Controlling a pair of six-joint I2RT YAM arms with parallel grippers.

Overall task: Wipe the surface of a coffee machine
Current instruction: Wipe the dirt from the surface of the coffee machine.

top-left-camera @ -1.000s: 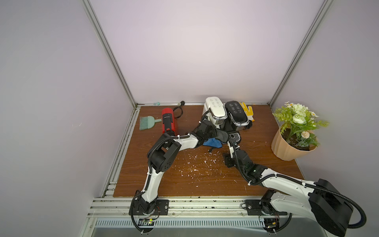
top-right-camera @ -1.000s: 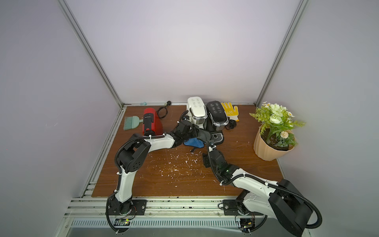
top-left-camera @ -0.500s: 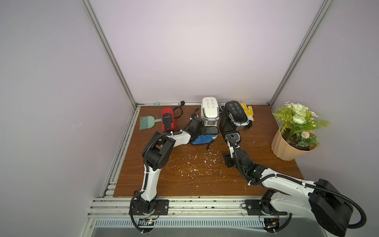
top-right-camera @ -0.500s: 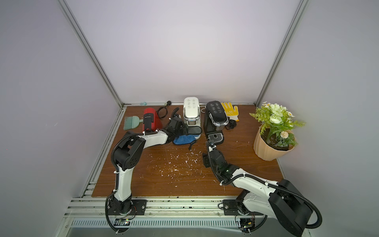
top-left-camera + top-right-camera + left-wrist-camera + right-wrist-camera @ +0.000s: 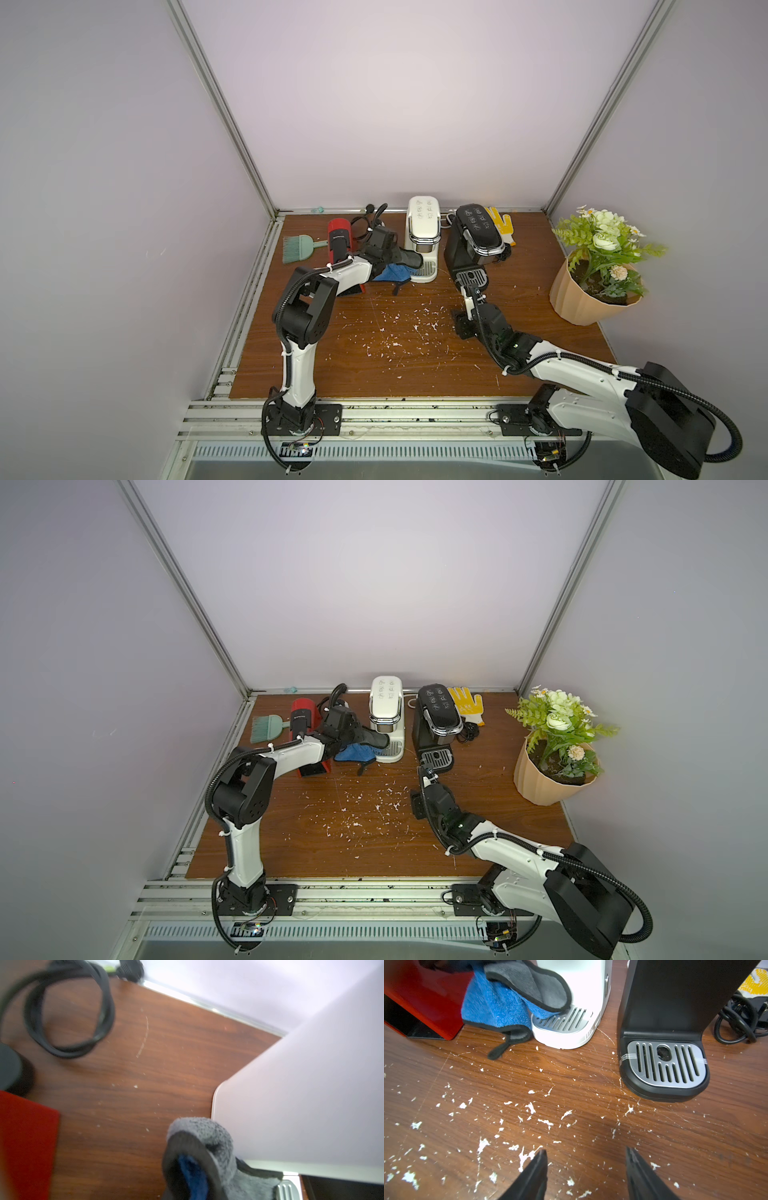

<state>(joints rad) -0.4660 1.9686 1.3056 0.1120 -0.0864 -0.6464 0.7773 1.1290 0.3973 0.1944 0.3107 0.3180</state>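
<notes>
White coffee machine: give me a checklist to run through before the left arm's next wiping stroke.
1. Grip on the cloth: ok, the left gripper is shut on it.
2. Cloth touching the white coffee machine: ok, it lies on the drip tray and against the body.
3. Right gripper out of the way: ok, open and empty, low over the table.
4. Clearance to the red machine: cannot tell, the cloth hangs close beside it.
5. Black cord clear of the cloth: ok, apart.
6. Machine's surfaces clean: cannot tell.
</notes>
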